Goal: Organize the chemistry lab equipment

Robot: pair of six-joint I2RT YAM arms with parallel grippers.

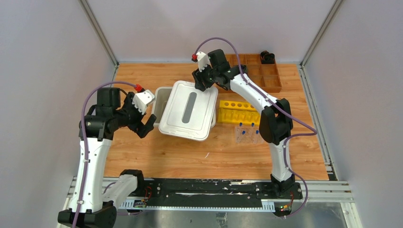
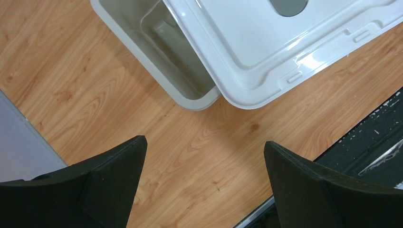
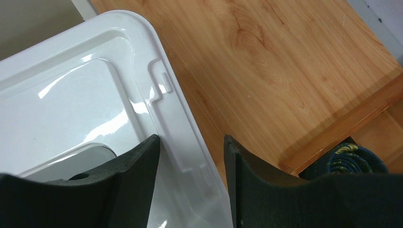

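- The right claw straddles the far right edge of the white lid, one finger over the lid's top and the other past its rim. Whether it is clenched on the rim or only around it, I cannot tell.
- That lid lies askew across a pale bin, leaving the bin's left end uncovered.
- The left claw is released, its fingers spread wide above bare wood of the surface. It sits just beside the near left corner of the bin and lid and touches neither.
- Right of the lid, a yellow rack with round holes lies on the surface.
- The blue-capped tubes stand in a clear holder just in front of the yellow rack, close to the right arm's elbow.
- At the far right corner sits a wooden tray with compartments, and a dark round thing is at its back edge.
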